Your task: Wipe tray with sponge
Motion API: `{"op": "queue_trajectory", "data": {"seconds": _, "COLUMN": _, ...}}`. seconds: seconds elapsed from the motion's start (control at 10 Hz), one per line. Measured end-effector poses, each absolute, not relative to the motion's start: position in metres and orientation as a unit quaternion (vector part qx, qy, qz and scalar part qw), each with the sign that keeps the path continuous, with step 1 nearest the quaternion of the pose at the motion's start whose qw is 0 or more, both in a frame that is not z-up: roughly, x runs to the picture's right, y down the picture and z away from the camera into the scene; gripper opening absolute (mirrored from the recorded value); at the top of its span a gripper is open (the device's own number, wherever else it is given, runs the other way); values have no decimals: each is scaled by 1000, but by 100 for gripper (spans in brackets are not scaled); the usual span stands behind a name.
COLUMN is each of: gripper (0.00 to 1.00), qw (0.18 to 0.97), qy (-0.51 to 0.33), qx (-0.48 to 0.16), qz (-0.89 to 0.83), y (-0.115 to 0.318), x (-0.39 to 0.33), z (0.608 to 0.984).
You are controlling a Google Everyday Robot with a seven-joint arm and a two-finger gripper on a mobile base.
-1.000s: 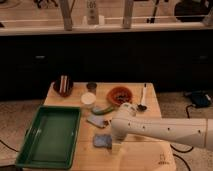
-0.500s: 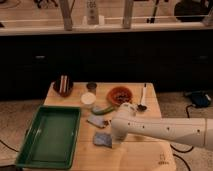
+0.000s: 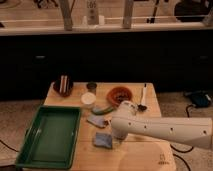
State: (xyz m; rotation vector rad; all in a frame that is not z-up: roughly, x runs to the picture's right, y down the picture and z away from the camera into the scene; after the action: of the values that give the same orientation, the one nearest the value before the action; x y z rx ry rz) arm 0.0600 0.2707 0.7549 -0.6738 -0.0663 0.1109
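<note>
The greatest risk is judged to be a weak catch: the two-finger gripper [image 3: 115, 138], largely hidden beneath the white, smooth, rounded arm shell [image 3: 160, 131], is pressed together at the right edge of the small light-blue soft sponge with wavy edges [image 3: 103, 140]. Whether any sponge is pinched between the fingers cannot be told. A pad this soft and yielding could be squeezed out or gripped only by a corner, then dropped once lifted. The sponge lies flat on the pale wooden tabletop [image 3: 142, 152], just beside the large green rectangular plastic tray with a raised rim [image 3: 30, 131] but outside it, so the rim could be snagged if the pad is carried across too low. A flatter blue-grey angular piece [image 3: 96, 121] lies near the sponge and could be knocked.
</note>
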Motion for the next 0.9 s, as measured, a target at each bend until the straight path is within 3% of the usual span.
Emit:
{"op": "queue_trajectory", "data": {"seconds": 0.5, "gripper": 9, "qw": 946, "qy": -28, "qx": -318, "qz": 63, "y": 264, "x": 59, "z": 745}}
{"op": "queue_trajectory", "data": {"seconds": 0.9, "gripper": 45, "qw": 943, "qy": -21, "qx": -323, "qz": 70, "y": 257, "x": 58, "z": 731}}
